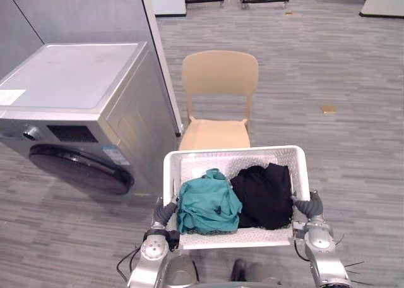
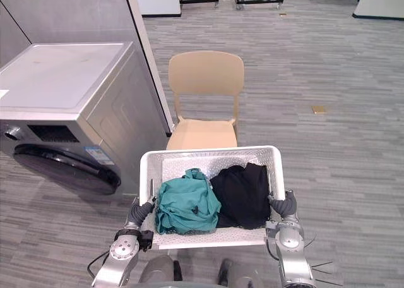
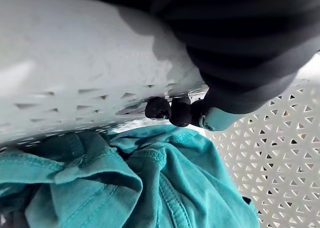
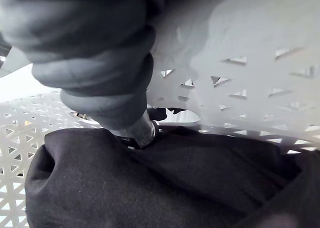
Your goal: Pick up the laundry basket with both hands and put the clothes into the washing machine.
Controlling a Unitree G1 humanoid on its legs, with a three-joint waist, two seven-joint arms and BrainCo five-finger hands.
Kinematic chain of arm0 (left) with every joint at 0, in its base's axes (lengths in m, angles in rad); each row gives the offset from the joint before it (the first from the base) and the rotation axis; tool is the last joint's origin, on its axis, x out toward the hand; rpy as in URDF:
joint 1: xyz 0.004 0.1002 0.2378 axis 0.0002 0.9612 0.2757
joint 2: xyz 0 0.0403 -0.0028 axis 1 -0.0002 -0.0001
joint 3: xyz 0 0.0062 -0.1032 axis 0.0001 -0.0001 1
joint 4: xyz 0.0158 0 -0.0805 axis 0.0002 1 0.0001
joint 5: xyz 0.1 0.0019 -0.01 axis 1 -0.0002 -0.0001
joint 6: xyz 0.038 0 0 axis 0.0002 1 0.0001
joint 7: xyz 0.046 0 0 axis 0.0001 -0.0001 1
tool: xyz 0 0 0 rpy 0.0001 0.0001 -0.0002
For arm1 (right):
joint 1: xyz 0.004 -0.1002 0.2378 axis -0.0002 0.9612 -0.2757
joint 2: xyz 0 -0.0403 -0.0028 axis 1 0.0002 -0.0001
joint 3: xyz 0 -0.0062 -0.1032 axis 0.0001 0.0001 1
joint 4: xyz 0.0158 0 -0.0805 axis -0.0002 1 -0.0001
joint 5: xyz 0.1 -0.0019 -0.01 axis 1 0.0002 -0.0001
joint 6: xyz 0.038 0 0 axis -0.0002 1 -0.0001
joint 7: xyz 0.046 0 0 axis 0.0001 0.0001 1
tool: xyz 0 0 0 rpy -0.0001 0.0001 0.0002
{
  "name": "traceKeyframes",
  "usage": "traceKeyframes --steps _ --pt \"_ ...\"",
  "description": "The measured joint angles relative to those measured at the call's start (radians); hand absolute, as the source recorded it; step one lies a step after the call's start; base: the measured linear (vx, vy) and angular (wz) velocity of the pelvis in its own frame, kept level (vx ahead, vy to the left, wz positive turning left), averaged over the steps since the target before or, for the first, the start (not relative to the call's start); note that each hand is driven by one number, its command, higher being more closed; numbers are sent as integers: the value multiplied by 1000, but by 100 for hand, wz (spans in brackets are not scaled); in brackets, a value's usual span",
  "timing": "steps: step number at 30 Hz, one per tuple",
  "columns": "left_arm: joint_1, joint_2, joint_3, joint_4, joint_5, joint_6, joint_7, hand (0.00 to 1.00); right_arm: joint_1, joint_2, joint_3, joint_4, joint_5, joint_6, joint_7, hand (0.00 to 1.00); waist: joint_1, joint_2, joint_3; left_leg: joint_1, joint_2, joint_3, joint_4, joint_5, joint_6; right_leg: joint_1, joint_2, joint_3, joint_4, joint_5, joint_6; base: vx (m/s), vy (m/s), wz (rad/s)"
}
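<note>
A white perforated laundry basket (image 1: 233,153) hangs low in front of me, held between both hands. In it lie a teal garment (image 1: 207,203) on the left and a black garment (image 1: 265,193) on the right. My left hand (image 1: 165,212) grips the basket's left side; its dark fingertips (image 3: 172,111) curl through the handle slot above the teal garment (image 3: 150,188). My right hand (image 1: 310,206) grips the right side, curled at the slot in the basket wall (image 4: 240,63) over the black garment (image 4: 150,183). The grey washing machine (image 1: 69,105) stands at the left with its round door (image 1: 79,169) closed.
A beige plastic chair (image 1: 218,98) stands straight ahead, just beyond the basket's far rim. A grey wall panel (image 1: 82,13) rises behind the washing machine. Grey carpet floor (image 1: 334,67) spreads to the right, with a small tan piece (image 1: 328,109) lying on it.
</note>
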Motion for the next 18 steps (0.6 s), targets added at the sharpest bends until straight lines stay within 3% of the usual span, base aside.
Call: traceKeyframes --steps 1,3,4,7,9,11,12,14,16,17,18 --pt "3 1 -5 8 1 -1 -2 100 1 -8 -4 16 4 -2 1 100 -7 8 2 6 -1 -8 -29 12 24 10 2 14 6 -17 19 372 210 16" --pt "-2 28 -5 32 2 2 -12 100 7 30 -11 53 6 4 2 100 -20 -49 -6 49 -71 -7 -83 16 38 27 -62 59 -5 -32 43 327 215 30" --pt "0 35 -5 33 2 2 -16 100 13 33 -9 53 6 4 3 100 -18 -64 -8 55 -95 -2 -94 10 48 31 -84 68 -5 -40 56 303 183 22" --pt "3 36 -6 33 1 4 -16 100 13 40 -8 60 6 4 7 100 -17 -70 -8 80 -132 8 -102 -23 75 40 -124 87 28 -40 61 234 135 7" --pt "10 53 -12 35 1 6 -16 100 2 47 -7 88 3 4 12 100 -13 -73 -6 159 -138 45 -137 -61 81 -17 -148 150 229 -38 72 187 165 -35" --pt "8 76 -15 36 0 6 -15 100 4 51 -3 98 3 3 17 100 -20 -82 -7 212 -148 50 -171 -80 86 -114 -173 184 425 -21 108 140 113 -34" --pt "4 89 -15 36 1 6 -15 100 5 63 -1 109 4 3 17 100 -27 -86 -10 230 -149 48 -187 -90 80 -157 -178 188 462 -51 81 134 73 -17" --pt "2 103 -16 42 0 6 -14 100 6 72 2 115 5 3 17 100 -44 -97 -16 236 -149 42 -200 -100 76 -229 -169 186 436 -82 78 141 26 9" --pt "1 103 -23 51 1 6 -15 100 18 71 2 115 5 3 14 100 -50 -102 -19 234 -149 31 -195 -100 65 -258 -138 205 304 -78 85 172 -32 27" --pt "1 104 -25 52 2 6 -16 100 27 73 2 115 5 3 4 100 -53 -118 -20 226 -156 26 -166 -110 56 -249 -135 209 204 -13 67 223 -122 53" --pt "-6 81 -29 84 2 11 -16 100 31 66 1 132 5 2 -2 100 -59 -110 -21 224 -153 -3 -128 -126 49 -230 -132 200 178 38 74 235 -136 49"
